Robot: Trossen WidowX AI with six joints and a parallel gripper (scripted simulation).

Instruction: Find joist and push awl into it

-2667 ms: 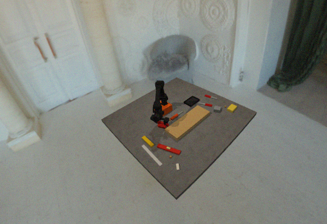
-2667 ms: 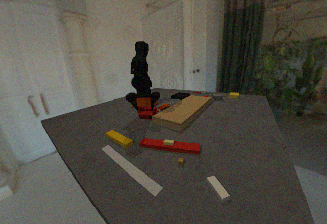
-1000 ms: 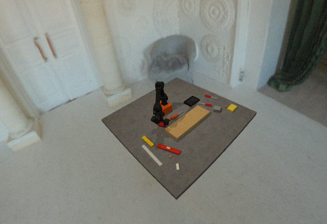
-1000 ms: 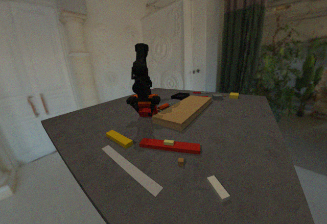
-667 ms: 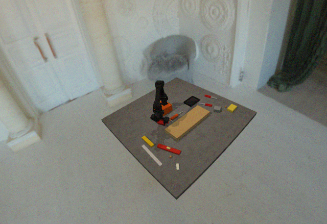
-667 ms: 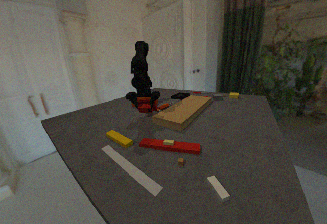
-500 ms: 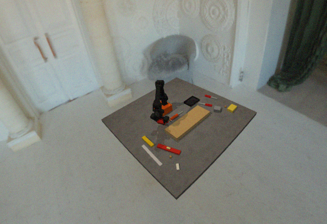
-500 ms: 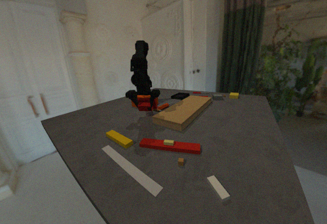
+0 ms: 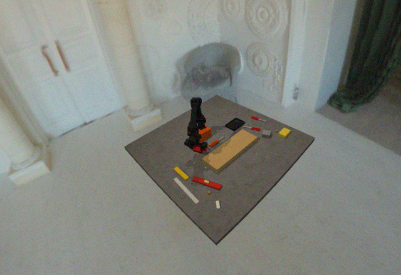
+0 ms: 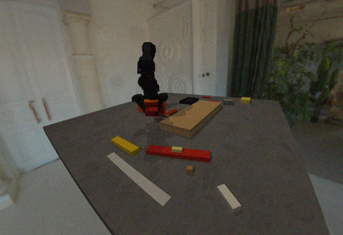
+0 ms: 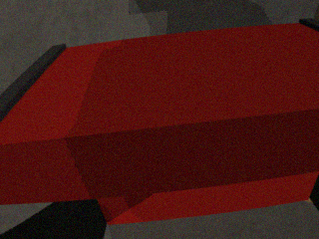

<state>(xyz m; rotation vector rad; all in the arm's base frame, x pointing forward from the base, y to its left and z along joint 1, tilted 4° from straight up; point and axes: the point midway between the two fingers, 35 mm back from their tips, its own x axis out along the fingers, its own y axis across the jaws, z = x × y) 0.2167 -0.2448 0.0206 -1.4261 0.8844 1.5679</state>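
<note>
So the red block-shaped tool, which looks like the stud finder [image 9: 198, 149] [image 10: 153, 111] [image 11: 169, 90], is clamped in the gripper [image 9: 196, 145] [image 10: 151, 107], fingers pretty wide apart around it, just off the near end of the tan floor panel [image 9: 232, 150] [image 10: 191, 117]. Right beside that there's an orange-handled tool [image 9: 213, 143] [image 10: 170, 112] lying next to the panel, with the black tray [image 9: 235, 124] [image 10: 189, 100] off past it. Further out on the dark surface [image 9: 245, 188] [image 10: 263, 154] you've got a red level [image 9: 207, 183] [image 10: 178, 153], a yellow bar [image 9: 180, 173] [image 10: 125, 145] and a pale flat strip [image 9: 186, 190] [image 10: 138, 178].
</note>
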